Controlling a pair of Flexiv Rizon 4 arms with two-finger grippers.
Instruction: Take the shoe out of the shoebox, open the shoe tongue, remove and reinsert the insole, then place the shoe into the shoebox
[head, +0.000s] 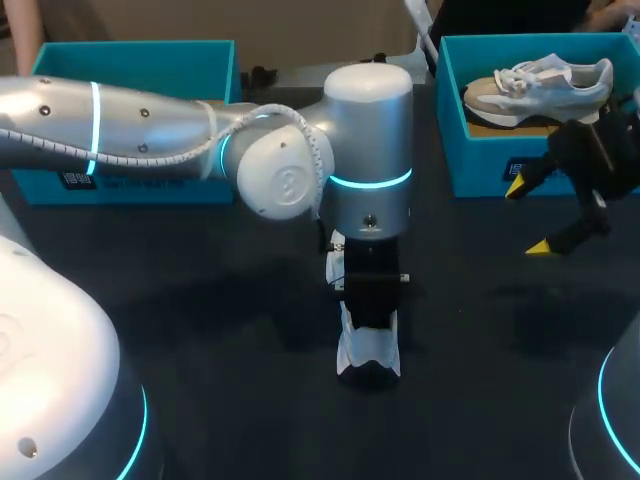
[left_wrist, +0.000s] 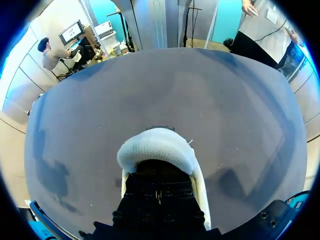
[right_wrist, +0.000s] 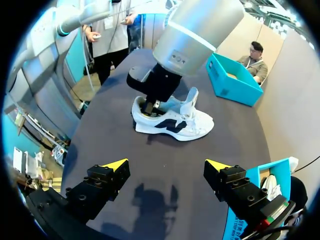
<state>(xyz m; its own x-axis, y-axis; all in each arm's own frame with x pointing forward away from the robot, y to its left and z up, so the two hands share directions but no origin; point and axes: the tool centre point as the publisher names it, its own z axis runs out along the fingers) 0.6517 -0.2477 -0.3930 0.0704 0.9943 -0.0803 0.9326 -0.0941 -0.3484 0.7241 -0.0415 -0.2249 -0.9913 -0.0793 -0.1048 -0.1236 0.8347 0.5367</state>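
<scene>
Two yellow tips stand wide apart on the right pincer (right_wrist: 166, 167), spread with nothing between them, above the dark counter (right_wrist: 165, 210). Just beside this pincer sits a teal shoebox (head: 480, 165) with a second shoe (head: 540, 85) lying inside it (grey and white, laces upward). Ahead of the right pincer and well apart from it, the white shoe (right_wrist: 172, 120) rests on its sole on the counter, outside either box, with its tongue (right_wrist: 191, 99) lifted upright. The left pincer (right_wrist: 150, 102) is thrust down into the shoe's opening at the heel end. It is shut, but whether it is pinching anything I cannot tell, since the shoe hides it. In the left wrist view the white heel collar (left_wrist: 156, 146) curves just ahead of that pincer's black body. Beyond the shoe, farthest from the right pincer, another teal box (right_wrist: 235, 80) stands near the counter's edge.
</scene>
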